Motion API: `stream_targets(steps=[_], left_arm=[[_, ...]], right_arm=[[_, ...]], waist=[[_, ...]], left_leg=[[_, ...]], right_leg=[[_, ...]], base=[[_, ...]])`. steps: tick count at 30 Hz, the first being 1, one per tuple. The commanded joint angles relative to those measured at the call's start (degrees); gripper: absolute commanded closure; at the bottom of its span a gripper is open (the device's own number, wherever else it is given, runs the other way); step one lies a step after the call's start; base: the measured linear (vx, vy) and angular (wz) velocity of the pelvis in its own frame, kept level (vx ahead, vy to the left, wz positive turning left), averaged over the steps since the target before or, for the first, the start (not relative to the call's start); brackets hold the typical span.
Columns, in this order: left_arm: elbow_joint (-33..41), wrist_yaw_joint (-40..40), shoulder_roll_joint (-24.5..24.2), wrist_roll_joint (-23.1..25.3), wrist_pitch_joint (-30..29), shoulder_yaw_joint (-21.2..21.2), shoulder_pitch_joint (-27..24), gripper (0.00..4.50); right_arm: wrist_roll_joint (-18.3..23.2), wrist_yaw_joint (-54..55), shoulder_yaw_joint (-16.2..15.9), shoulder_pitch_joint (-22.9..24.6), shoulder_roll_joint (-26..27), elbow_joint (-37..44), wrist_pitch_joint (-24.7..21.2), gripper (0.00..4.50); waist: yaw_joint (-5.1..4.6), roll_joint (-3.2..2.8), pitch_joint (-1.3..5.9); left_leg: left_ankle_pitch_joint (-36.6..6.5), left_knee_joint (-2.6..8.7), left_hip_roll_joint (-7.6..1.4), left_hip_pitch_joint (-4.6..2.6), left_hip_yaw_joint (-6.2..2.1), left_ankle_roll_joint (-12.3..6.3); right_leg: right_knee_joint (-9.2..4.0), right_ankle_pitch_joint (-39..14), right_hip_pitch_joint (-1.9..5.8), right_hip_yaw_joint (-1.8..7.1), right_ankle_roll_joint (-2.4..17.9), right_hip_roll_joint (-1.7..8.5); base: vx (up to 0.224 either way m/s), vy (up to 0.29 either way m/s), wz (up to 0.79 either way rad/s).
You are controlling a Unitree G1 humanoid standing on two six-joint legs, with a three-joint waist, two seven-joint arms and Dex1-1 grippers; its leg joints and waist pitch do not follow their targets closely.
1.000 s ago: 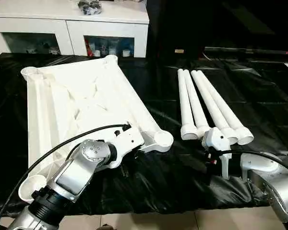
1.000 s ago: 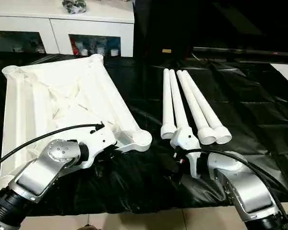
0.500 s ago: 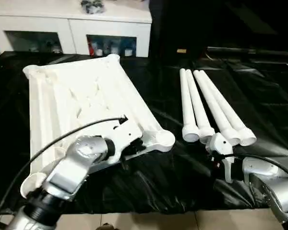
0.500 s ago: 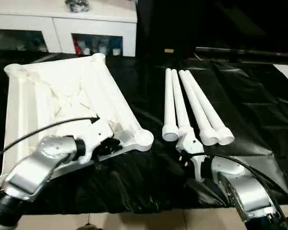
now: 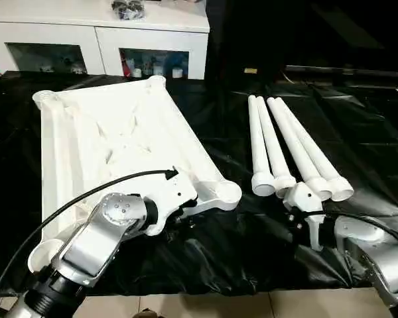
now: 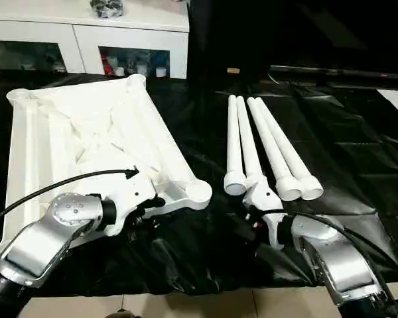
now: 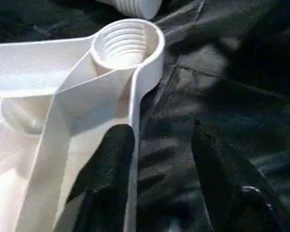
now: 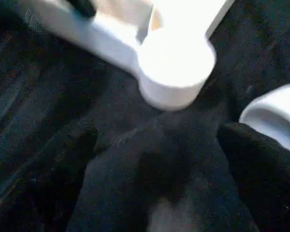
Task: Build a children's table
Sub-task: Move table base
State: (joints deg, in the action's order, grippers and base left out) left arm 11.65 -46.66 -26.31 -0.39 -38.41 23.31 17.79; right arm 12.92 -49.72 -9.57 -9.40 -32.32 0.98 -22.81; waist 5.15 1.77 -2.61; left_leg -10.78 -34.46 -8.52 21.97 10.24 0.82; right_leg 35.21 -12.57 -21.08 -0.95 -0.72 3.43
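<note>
Four white legs [image 5: 288,142] lie side by side on the black cover [image 5: 239,245], on the right side of the work. Their wide ends point toward the robot. They fan apart a little toward those ends.

To the left of them the white table top [image 5: 113,139] lies upside down, so its ribs show. It has a round socket at each corner. The near right corner socket [image 5: 224,192] is close to the legs but does not touch them.

The left gripper [image 7: 159,159] is at the near edge of the table top, just beside that corner socket. Its two black fingers [image 7: 111,164] are partly apart. One finger sits against the inside of the thin rim and the other is out over the black cover. They are not squeezing the rim.

The right gripper [image 8: 154,150] is low over the black cover, right by the wide ends of the legs. Its fingers are spread wide and hold nothing.

Behind the table stands a white cabinet [image 5: 99,40] with glass doors
</note>
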Motion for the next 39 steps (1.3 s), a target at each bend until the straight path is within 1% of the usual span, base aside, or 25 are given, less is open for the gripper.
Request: stream_targets(steps=[1, 2, 3, 4, 5, 6, 7, 11, 15, 18, 20, 21, 22, 24, 25, 26, 27, 28, 30, 31, 32, 33, 34, 38, 39], left_arm=[[0.7, 0.1, 0.2, 0.1, -0.2, 1.7, -1.0, 1.98], [0.8, 0.1, 0.2, 0.0, -0.3, 1.7, -1.0, 1.98], [1.0, 0.2, 0.4, -0.1, -0.5, 1.8, -1.2, 1.98], [2.0, 0.5, 1.5, -1.4, -1.1, 1.1, -1.8, 1.98], [2.2, 0.5, 1.8, -1.7, -1.2, 1.0, -1.9, 1.98], [2.8, 0.7, 2.3, -2.3, -1.1, 0.6, -2.1, 1.98], [3.3, 1.1, 3.0, -2.7, -0.9, 0.0, -2.4, 1.98], [4.3, 2.4, 4.0, -3.7, 0.2, -2.0, -2.4, 1.98], [3.0, 4.2, 3.8, -2.6, 0.6, -3.8, -1.5, 1.98], [0.7, 7.0, 4.3, -1.9, 1.6, -6.3, 0.2, 1.98], [-0.7, 7.3, 3.3, -0.8, 1.6, -5.9, 1.4, 1.98], [-1.2, 6.9, 2.7, -0.4, 0.9, -5.2, 1.7, 1.98], [-2.6, 5.3, 1.5, 0.1, 0.2, -3.4, 1.8, 2.13], [-3.1, 4.4, 1.1, -0.1, -0.8, -2.5, 1.8, 2.32], [-4.3, 3.0, 0.8, -0.2, -1.3, -1.0, 1.7, 2.32], [-4.3, 3.0, 0.8, -0.2, -1.3, -1.0, 1.7, 2.36], [-4.9, 2.7, 0.7, -0.1, -1.5, -0.5, 1.7, 2.45], [-6.0, 2.3, 0.9, -0.2, -1.0, 0.2, 1.8, 2.58], [-6.7, 2.1, 1.3, -0.6, -0.9, 0.3, 2.0, 2.74], [-6.9, 2.1, 1.5, -0.7, -0.9, 0.2, 2.0, 2.74], [-7.4, 2.3, 1.5, -0.6, -0.9, 0.2, 2.3, 2.8], [-7.4, 2.3, 1.5, -0.6, -0.9, 0.2, 2.3, 2.91], [-8.5, 2.6, 1.6, -0.3, -0.9, 0.2, 2.8, 3.05], [-9.7, 2.2, 1.4, -0.4, -1.2, -0.1, 3.9, 3.25], [-9.9, 1.9, 1.3, -0.6, -1.2, 0.0, 4.2, 3.37]], right_arm=[[0.9, 1.1, 1.9, -1.3, -0.2, 2.4, -1.6, 0.0], [0.9, 1.2, 2.0, -1.4, -0.2, 2.5, -1.6, 0.0], [1.0, 1.5, 2.4, -1.6, -0.1, 2.7, -1.7, 0.0], [2.3, 2.6, 4.5, -2.7, 0.2, 3.6, -2.6, 0.0], [2.6, 2.8, 4.9, -2.9, 0.3, 3.8, -2.7, 0.0], [3.7, 3.7, 6.3, -3.7, 0.9, 4.2, -3.7, 0.0], [5.2, 4.5, 7.7, -4.8, 1.6, 4.6, -5.0, 0.0], [8.3, 5.2, 9.5, -6.8, 2.8, 5.6, -8.0, 0.0], [8.3, 6.4, 9.4, -7.4, 3.8, 5.6, -8.5, 0.0], [7.1, 8.5, 9.5, -7.5, 4.7, 5.3, -8.9, 0.0], [6.5, 9.3, 9.1, -7.1, 4.8, 5.2, -9.1, 0.0], [6.2, 9.5, 8.7, -6.9, 4.7, 5.2, -9.2, 0.0], [5.1, 9.7, 7.6, -6.4, 4.4, 5.1, -9.0, 0.0], [4.3, 10.0, 7.0, -6.2, 4.2, 4.8, -8.7, 0.0], [2.8, 10.9, 6.5, -6.1, 4.2, 3.9, -8.2, 0.0], [2.8, 10.9, 6.5, -6.1, 4.2, 3.9, -8.2, 0.0], [2.2, 11.6, 6.4, -6.1, 4.3, 3.4, -7.9, 0.0], [1.4, 13.2, 6.5, -6.3, 4.6, 2.4, -7.9, 0.0], [1.4, 14.2, 7.1, -6.4, 4.9, 1.8, -8.1, 0.0], [1.4, 14.4, 7.2, -6.3, 4.9, 1.8, -8.2, 0.0], [1.3, 14.5, 7.3, -6.2, 4.9, 1.8, -8.2, 0.0], [1.3, 14.5, 7.3, -6.2, 4.9, 1.8, -8.2, 0.0], [1.2, 14.4, 7.2, -5.8, 4.8, 2.0, -8.2, 0.0], [0.8, 13.7, 6.6, -4.9, 4.6, 2.6, -8.1, 0.0], [0.7, 13.6, 6.4, -4.8, 4.5, 2.5, -7.9, 0.0]], waist=[[0.16, 0.29, 2.77], [0.08, 0.58, 2.78], [0.14, 0.44, 2.78], [0.04, 0.91, 2.73], [0.06, 0.8, 2.73], [0.18, 0.9, 2.76], [0.18, 0.72, 2.76], [0.06, 1.07, 2.67], [0.0, 1.07, 2.68], [0.01, 0.97, 2.76], [0.14, 0.99, 2.82], [0.18, 0.86, 2.8], [0.16, 0.74, 2.8], [0.17, 0.67, 2.84], [0.13, 0.43, 2.86], [0.08, 0.59, 2.86], [0.2, 0.25, 2.92], [0.14, 0.33, 2.86], [0.2, -0.07, 2.84], [0.1, 0.15, 2.79], [0.14, -0.03, 2.76], [0.12, 0.13, 2.8], [0.15, -0.09, 2.79], [0.16, -0.04, 2.84], [0.16, -0.2, 2.88]], left_leg=[[-9.6, 4.61, -4.75, -1.5, -1.94, -1.68], [-9.5, 4.58, -4.73, -1.55, -1.85, -1.73], [-9.5, 4.56, -4.75, -1.6, -1.89, -1.73], [-9.6, 4.59, -4.79, -1.6, -1.76, -1.62], [-9.2, 4.62, -4.8, -1.47, -1.85, -1.67], [-8.9, 4.59, -4.82, -1.49, -1.81, -1.7], [-9.0, 4.56, -4.8, -1.66, -1.78, -1.69], [-9.1, 4.58, -4.74, -1.69, -1.68, -0.96], [-8.3, 4.47, -4.62, -1.61, -1.63, -0.96], [-7.8, 4.44, -4.54, -1.65, -1.63, -0.41], [-7.5, 4.44, -4.5, -1.72, -1.66, -0.26], [-7.6, 4.5, -4.5, -1.7, -1.71, -0.22], [-7.6, 4.5, -4.53, -1.7, -1.73, -0.04], [-7.6, 4.51, -4.5, -1.77, -1.69, 0.34], [-7.4, 4.54, -4.46, -1.78, -1.69, 0.65], [-7.7, 4.52, -4.42, -1.76, -1.63, 0.76], [-7.6, 4.52, -4.51, -1.77, -1.73, 0.95], [-8.1, 4.54, -4.5, -1.78, -1.66, 1.1], [-8.8, 4.56, -4.43, -1.79, -1.68, 1.41], [-9.3, 4.64, -4.51, -1.73, -1.73, 1.57], [-9.8, 4.68, -4.53, -1.78, -1.76, 1.66], [-10.0, 4.64, -4.5, -1.75, -1.74, 1.61], [-10.0, 4.61, -4.48, -1.75, -1.74, 1.5], [-9.7, 4.62, -4.53, -1.7, -1.78, 1.4], [-9.5, 4.58, -4.52, -1.71, -1.78, 1.29]], right_leg=[[-3.82, -5.9, 1.27, 2.03, 13.3, 5.01], [-3.87, -5.8, 1.25, 2.03, 13.3, 4.96], [-3.8, -6.0, 1.2, 2.01, 13.4, 5.02], [-3.93, -6.3, 1.2, 2.03, 13.3, 4.97], [-3.75, -6.0, 1.38, 2.06, 13.4, 5.09], [-3.78, -6.0, 1.32, 2.03, 13.2, 5.07], [-3.79, -6.5, 1.13, 2.04, 13.4, 5.09], [-3.78, -5.7, 1.18, 1.99, 13.2, 4.86], [-3.72, -5.3, 1.12, 1.97, 13.0, 4.79], [-3.64, -4.9, 1.13, 1.95, 12.6, 4.68], [-3.55, -4.4, 1.13, 1.94, 12.3, 4.66], [-3.59, -4.3, 1.17, 1.95, 12.2, 4.74], [-3.57, -4.2, 1.14, 1.96, 12.1, 4.74], [-3.48, -4.1, 1.1, 1.96, 12.0, 4.73], [-3.44, -3.7, 1.02, 1.95, 12.1, 4.68], [-3.45, -3.4, 1.06, 1.98, 12.3, 4.67], [-3.34, -3.1, 1.12, 1.99, 12.4, 4.8], [-3.48, -2.9, 1.06, 2.0, 12.6, 4.75], [-3.48, -3.0, 1.12, 2.05, 13.0, 4.8], [-3.52, -3.2, 1.22, 2.01, 13.2, 4.78], [-3.53, -3.5, 1.19, 2.01, 13.2, 4.78], [-3.56, -3.7, 1.3, 2.04, 13.1, 4.83], [-3.56, -3.8, 1.25, 2.09, 13.0, 4.83], [-3.5, -3.2, 1.32, 2.06, 13.2, 4.83], [-3.45, -2.5, 1.34, 2.06, 13.4, 4.83]], base=[[0.0, 0.0, 0.0], [0.0, 0.0, 0.0], [0.0, 0.0, 0.0], [0.0, 0.0, 0.0], [0.0, 0.0, 0.0], [0.0, 0.0, 0.0], [0.0, 0.0, 0.0], [0.0, 0.0, 0.0], [0.0, 0.0, 0.0], [0.0, 0.0, 0.0], [0.0, 0.0, 0.0], [0.0, 0.0, 0.0], [0.0, 0.0, 0.0], [0.0, 0.0, 0.0], [0.0, 0.0, 0.0], [0.0, 0.0, 0.0], [0.0, 0.0, 0.0], [0.0, 0.0, 0.0], [0.0, 0.0, 0.0], [0.0, 0.0, 0.0], [0.0, 0.0, 0.0], [0.0, 0.0, 0.0], [0.0, 0.0, 0.0], [0.0, 0.0, 0.0], [0.0, 0.0, 0.0]])
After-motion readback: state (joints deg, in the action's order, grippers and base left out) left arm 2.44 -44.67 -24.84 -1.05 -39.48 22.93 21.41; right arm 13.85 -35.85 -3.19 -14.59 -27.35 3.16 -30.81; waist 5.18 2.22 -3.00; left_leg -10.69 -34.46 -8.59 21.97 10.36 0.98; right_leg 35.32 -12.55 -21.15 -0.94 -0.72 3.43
